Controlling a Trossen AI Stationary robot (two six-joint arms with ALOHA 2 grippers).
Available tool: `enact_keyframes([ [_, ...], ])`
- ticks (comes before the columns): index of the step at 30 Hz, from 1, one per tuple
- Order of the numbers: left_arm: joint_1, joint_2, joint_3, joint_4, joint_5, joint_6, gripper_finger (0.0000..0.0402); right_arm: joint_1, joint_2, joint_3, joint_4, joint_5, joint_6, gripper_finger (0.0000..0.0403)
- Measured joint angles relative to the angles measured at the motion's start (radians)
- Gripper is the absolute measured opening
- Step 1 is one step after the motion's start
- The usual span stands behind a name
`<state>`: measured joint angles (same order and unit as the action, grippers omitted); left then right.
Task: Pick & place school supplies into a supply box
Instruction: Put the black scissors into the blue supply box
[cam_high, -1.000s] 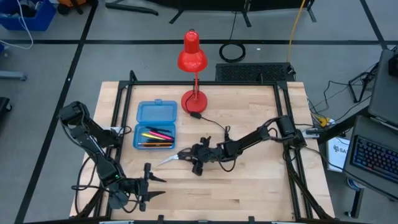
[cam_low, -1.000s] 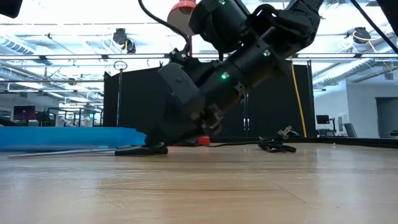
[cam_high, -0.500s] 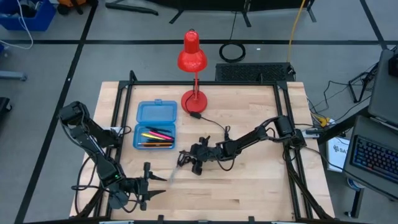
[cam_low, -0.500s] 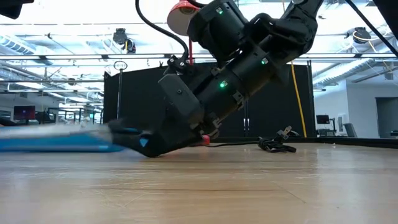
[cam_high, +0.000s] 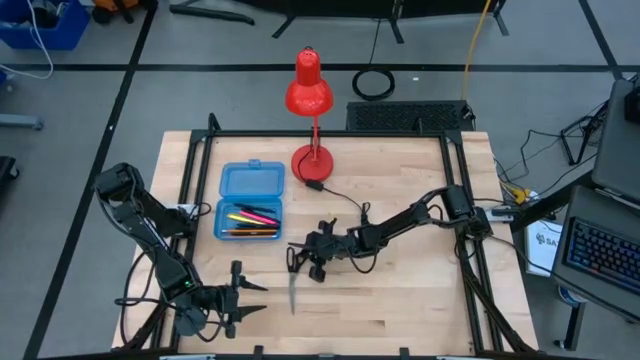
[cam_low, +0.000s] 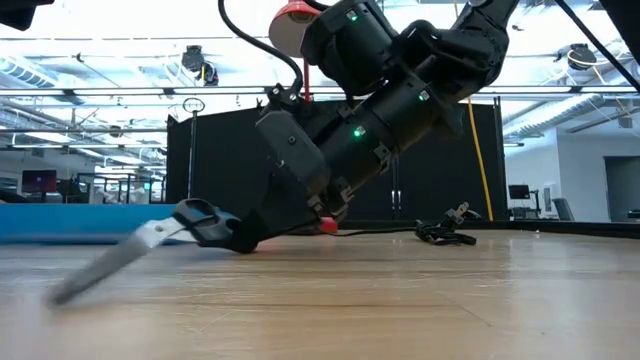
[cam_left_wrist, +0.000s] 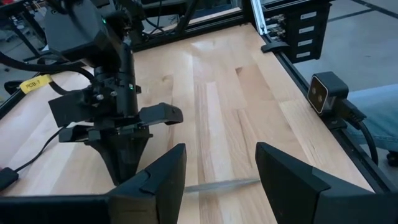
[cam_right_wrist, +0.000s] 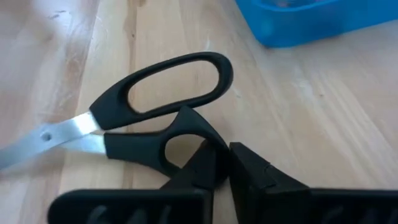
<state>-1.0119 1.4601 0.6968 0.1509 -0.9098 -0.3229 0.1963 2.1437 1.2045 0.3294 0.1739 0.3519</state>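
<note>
Small silver scissors (cam_high: 292, 280) with black handles lie slanted near the table's middle, blades toward the near edge. My right gripper (cam_high: 298, 256) is shut on their handle end. The supply box (cam_high: 250, 200), a blue case with its lid open, sits to the far left of them and holds orange, pink and yellow pencils (cam_high: 248, 217). My left gripper (cam_high: 243, 290) stands open at the front left with nothing between its fingers (cam_left_wrist: 155, 180). The scissors' blade (cam_left_wrist: 224, 183) shows just beyond them. My right gripper pinches the rim of the smaller handle loop (cam_right_wrist: 208, 146), at the loop's free end, between its two fingers (cam_right_wrist: 249, 168). It comes slanting down from the table's right. The handles (cam_low: 200, 215) are raised off the wood and the blade tip (cam_low: 65, 292) rests on the table.
A red desk lamp (cam_high: 310, 95) stands at the far middle on its base (cam_high: 312, 162). Its black cord (cam_high: 345, 200) runs across the wood toward my right arm. A dark frame (cam_high: 190, 190) edges the table, and bare wood lies along the near right.
The scissors have swung about their handle end: the blades pointed toward the table's left and the box, and now point toward the near edge. The handles have risen off the table while the blade tip stays down. My right gripper has kept nearly the same place.
</note>
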Motion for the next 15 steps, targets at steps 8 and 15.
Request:
enact_keyframes([
  [8,0.000,0.000,0.000,0.000,0.000,-0.001,0.0200,-0.001,0.000,-0.001,0.012,0.031,-0.002,0.0013],
  [15,0.000,0.000,0.000,-0.001,0.000,-0.001,0.0200,0.017,0.004,-0.003,0.091,0.112,-0.081,0.0013],
])
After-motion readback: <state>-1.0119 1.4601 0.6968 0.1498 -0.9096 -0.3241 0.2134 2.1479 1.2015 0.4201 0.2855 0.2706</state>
